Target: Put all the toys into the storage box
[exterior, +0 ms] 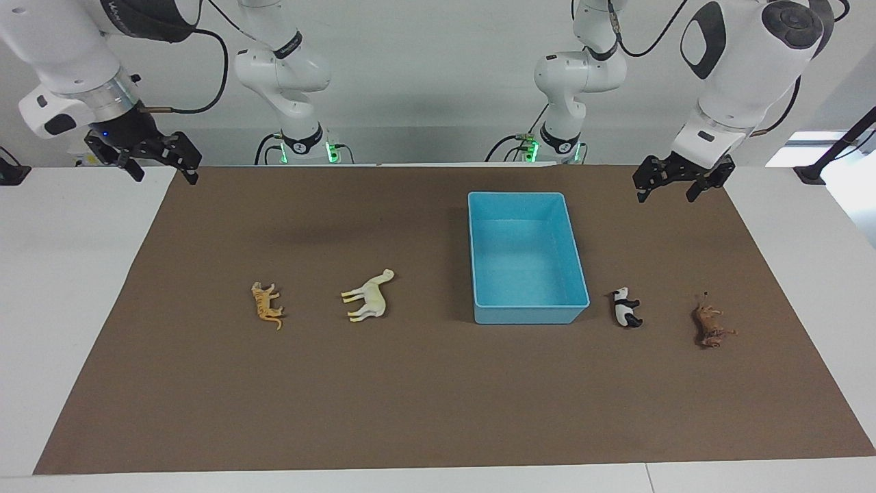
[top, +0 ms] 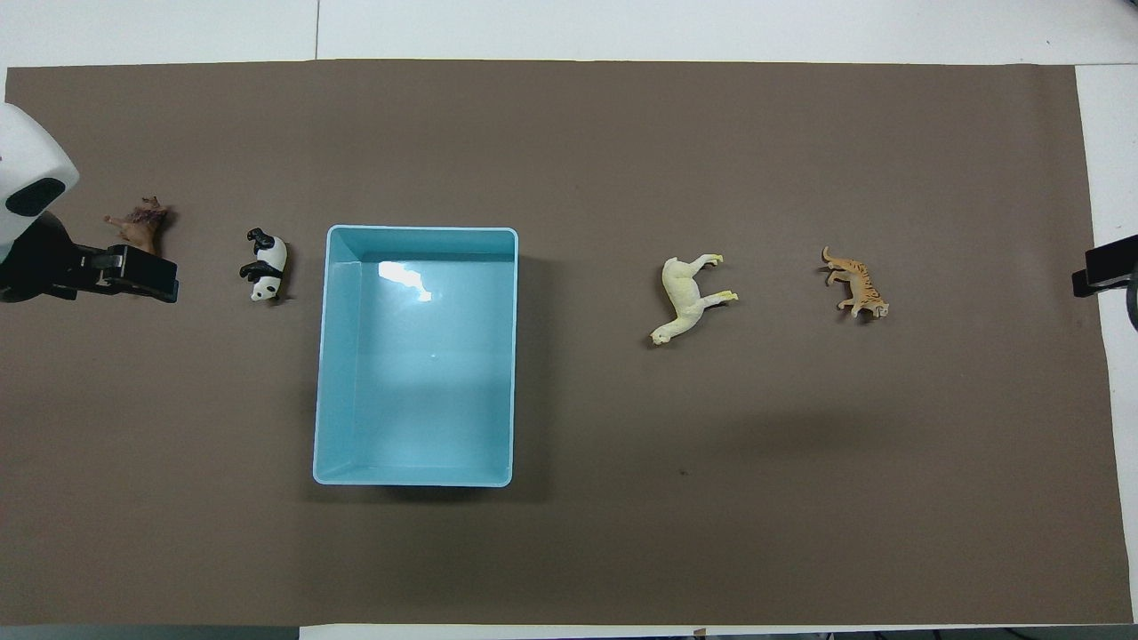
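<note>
The light blue storage box (exterior: 527,316) stands empty on the brown mat; it also shows in the overhead view (top: 325,356). The panda (exterior: 625,308) (top: 265,265) and the brown lion (exterior: 708,327) (top: 138,222) lie toward the left arm's end. The cream-white horse (exterior: 369,296) (top: 689,298) and the orange tiger (exterior: 267,305) (top: 855,284) lie toward the right arm's end. All four lie on their sides. My left gripper (exterior: 667,195) (top: 147,276) is open and empty, raised near the middle of one end of the mat. My right gripper (exterior: 163,174) (top: 1098,271) is open and empty, raised near the middle of the other end.
A brown mat (exterior: 438,411) covers the middle of the white table (exterior: 68,274). The arm bases (exterior: 301,144) stand at the robots' edge of the table.
</note>
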Controlling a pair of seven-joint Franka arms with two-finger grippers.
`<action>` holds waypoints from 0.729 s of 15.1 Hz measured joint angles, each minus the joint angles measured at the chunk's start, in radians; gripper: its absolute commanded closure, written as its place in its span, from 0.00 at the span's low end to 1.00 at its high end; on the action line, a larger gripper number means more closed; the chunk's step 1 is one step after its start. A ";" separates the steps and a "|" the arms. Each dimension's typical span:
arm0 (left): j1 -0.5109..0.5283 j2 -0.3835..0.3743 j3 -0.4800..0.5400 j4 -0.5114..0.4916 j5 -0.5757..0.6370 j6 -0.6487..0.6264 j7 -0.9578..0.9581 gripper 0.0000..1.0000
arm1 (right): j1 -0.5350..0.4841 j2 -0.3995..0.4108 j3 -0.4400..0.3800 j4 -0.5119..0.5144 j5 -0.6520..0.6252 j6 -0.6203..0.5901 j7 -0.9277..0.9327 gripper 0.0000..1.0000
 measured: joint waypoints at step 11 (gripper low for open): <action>0.000 -0.002 0.000 0.000 0.000 0.012 -0.003 0.00 | 0.001 0.000 0.002 -0.001 0.000 0.000 0.000 0.00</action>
